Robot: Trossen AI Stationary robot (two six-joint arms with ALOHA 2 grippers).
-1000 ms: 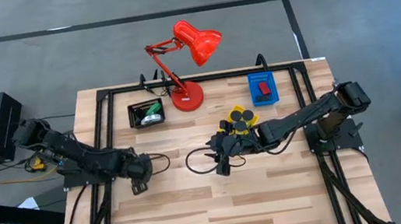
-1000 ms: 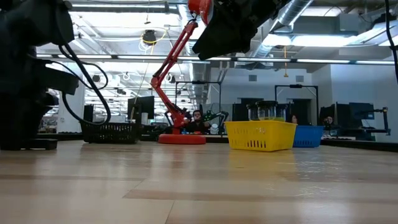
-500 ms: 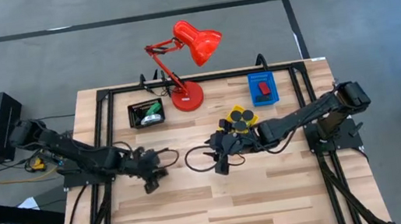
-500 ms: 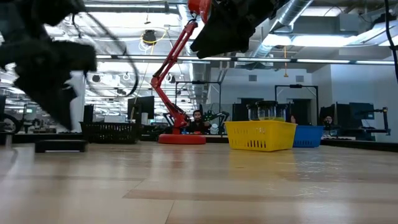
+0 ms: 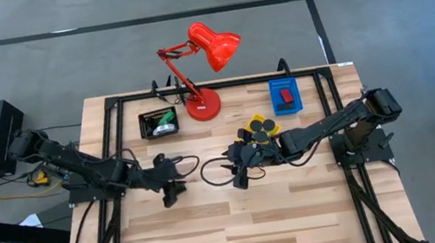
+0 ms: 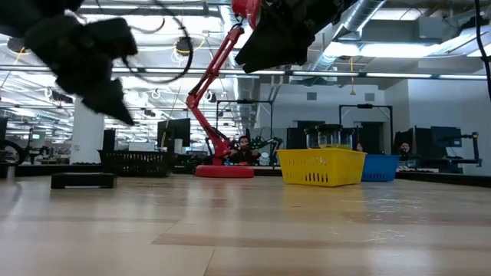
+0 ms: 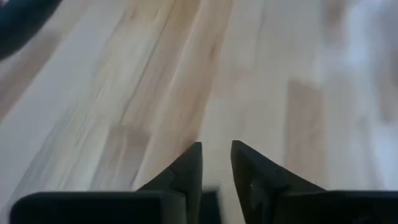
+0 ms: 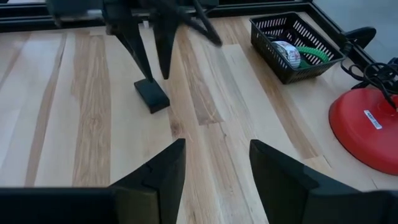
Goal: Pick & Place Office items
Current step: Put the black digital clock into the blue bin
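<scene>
L gripper (image 8: 155,74) hangs just above a small black block (image 8: 152,96) lying flat on the table (image 5: 282,215) near its middle, fingers slightly apart w/ nothing between. R gripper (image 8: 216,144) waits nearby, beside the yellow tray (image 6: 320,169), fingers wide apart, empty. The block looks rigid, light and low-profile, prob. smooth-sided, so the best hold is likely across its narrow width at mid-length, fingertips nearly down at the wood.

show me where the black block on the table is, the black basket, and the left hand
black block (image 8: 152,95): right wrist view, its top face.
black basket (image 8: 268,28): right wrist view, its mesh wall.
left hand (image 7: 216,163): left wrist view, between its two fingertips.
</scene>
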